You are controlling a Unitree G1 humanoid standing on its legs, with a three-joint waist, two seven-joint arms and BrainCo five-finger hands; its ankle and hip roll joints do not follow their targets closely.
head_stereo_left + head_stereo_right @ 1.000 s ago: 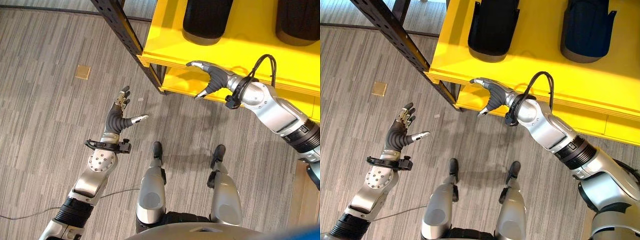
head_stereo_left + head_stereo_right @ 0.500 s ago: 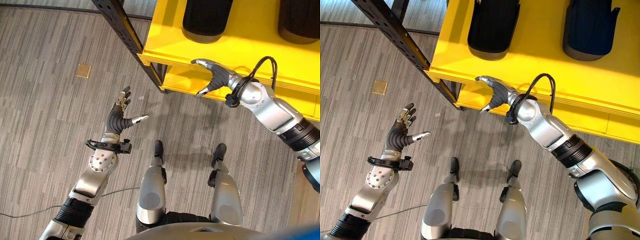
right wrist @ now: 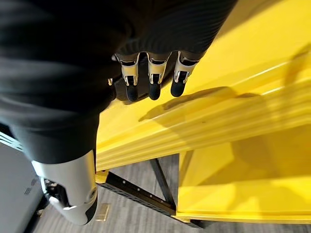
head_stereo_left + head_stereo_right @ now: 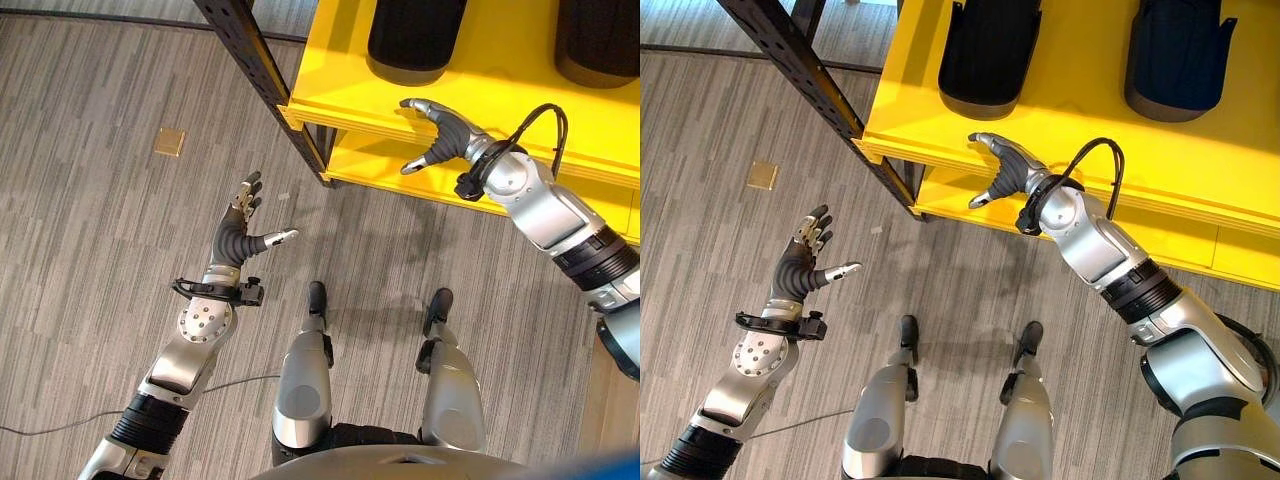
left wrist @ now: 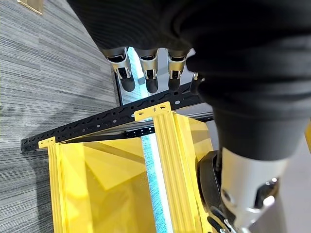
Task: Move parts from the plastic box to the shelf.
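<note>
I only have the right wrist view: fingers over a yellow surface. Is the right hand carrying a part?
Observer: No. The right hand is open and holds nothing, hovering at the front edge of the yellow shelf.
Operator: Any parts already on that shelf?
Observer: Two dark parts rest on the top board, beyond the hand and apart from it.
Operator: And the left hand?
Observer: The left hand is open too, holding nothing, out over the grey floor away from the shelf.
Operator: Is the plastic box within reach?
Observer: I cannot tell; near the shelf's black post I see just a small tan square on the floor.
</note>
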